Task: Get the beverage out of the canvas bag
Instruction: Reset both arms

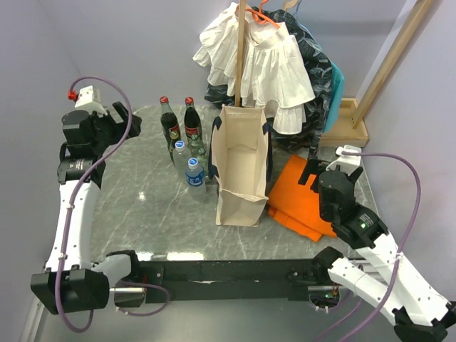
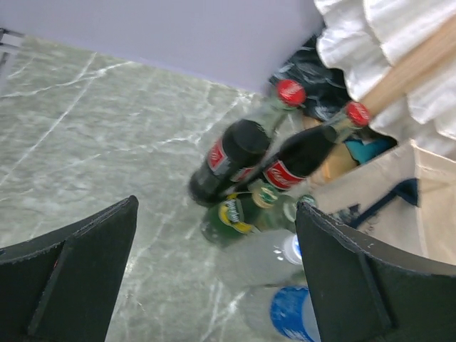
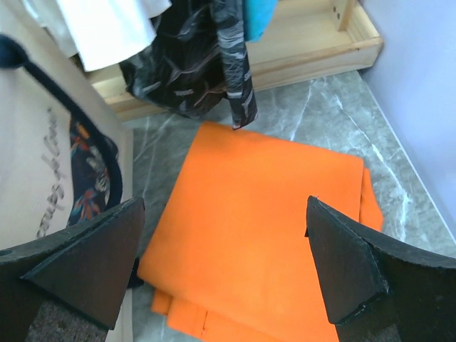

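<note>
Grey marble tabletop [image 1: 142,203], lilac walls. One tall cream canvas bag with navy strap handles [image 1: 239,203] stands upright mid-table. Its mouth faces up, and the long axis of the opening runs near-to-far. The beverage bottles stand on the table to its left, and the bag is empty (from above the interior reads as bare canvas).

Right gripper [image 1: 311,171]: fingers spread, empty, above the flat folded orange cloth [image 3: 263,214]. The bag is just to its left, so this is the nearer arm.

Left gripper [image 1: 121,114]: also spread and empty, farther off, with a bottle cluster between it and the bag.

My read: any entry would have to be straight down through the mouth.

Counts:
- 1 bag
- 1 cloth
- 2 red-capped cola bottles [image 2: 235,153]
- 2 clear water bottles [image 1: 194,173]
- at least 1 green glass bottle [image 2: 231,217]
</note>
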Robot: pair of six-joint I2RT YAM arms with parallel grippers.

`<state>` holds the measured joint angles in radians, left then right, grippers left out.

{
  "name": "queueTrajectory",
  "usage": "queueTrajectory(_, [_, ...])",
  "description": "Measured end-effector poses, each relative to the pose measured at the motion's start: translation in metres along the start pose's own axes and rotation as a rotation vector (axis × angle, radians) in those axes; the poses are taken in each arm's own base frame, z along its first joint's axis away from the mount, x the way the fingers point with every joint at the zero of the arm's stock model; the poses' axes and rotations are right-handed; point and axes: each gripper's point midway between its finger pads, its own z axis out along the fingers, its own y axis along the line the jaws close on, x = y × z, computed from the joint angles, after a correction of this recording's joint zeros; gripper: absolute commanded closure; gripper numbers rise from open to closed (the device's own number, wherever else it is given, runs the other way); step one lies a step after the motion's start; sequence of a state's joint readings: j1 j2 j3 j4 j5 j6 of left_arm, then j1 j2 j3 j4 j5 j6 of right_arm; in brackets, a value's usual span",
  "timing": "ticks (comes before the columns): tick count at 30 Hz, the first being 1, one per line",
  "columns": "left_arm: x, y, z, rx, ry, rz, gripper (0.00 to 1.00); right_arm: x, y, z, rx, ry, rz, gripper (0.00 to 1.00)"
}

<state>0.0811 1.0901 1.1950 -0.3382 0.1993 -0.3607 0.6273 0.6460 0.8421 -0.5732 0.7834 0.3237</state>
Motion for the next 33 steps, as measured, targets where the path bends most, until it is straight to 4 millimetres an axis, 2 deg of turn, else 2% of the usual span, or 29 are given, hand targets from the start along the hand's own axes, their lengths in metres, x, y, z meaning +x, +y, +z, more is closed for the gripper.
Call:
queueTrajectory(3, [0.009, 0.021, 0.005, -0.027, 0.004, -0.016, 0.04, 0.002, -0.001, 0.009, 0.020, 0.018, 0.008, 0.00])
queueTrajectory(7, [0.024, 0.040, 0.016, -0.034, 0.064, -0.063, 0.04, 0.010, -0.006, 0.029, 0.071, 0.062, 0.027, 0.00])
queueTrajectory(12, [0.037, 0.042, 0.028, -0.009, 0.093, -0.143, 0.04, 0.026, -0.019, 0.051, 0.121, 0.092, 0.066, 0.00])
queueTrajectory(16, [0.047, 0.047, 0.025, -0.031, 0.084, -0.178, 0.04, 0.028, -0.023, 0.058, 0.128, 0.090, 0.087, 0.00])
queueTrajectory(19, [0.045, 0.050, 0.017, -0.062, 0.048, -0.186, 0.04, 0.030, -0.022, 0.065, 0.129, 0.104, 0.093, 0.00])
queueTrajectory(24, [0.027, 0.050, 0.011, -0.077, -0.029, -0.183, 0.04, 0.040, -0.020, 0.075, 0.146, 0.141, 0.084, 0.00])
queueTrajectory(29, [0.022, 0.049, 0.016, -0.059, -0.062, -0.196, 0.04, 0.030, -0.027, 0.080, 0.175, 0.085, 0.121, 0.00])
queueTrajectory(33, [0.026, 0.050, 0.025, -0.046, -0.058, -0.200, 0.04, 0.034, -0.034, 0.080, 0.204, 0.064, 0.133, 0.00])
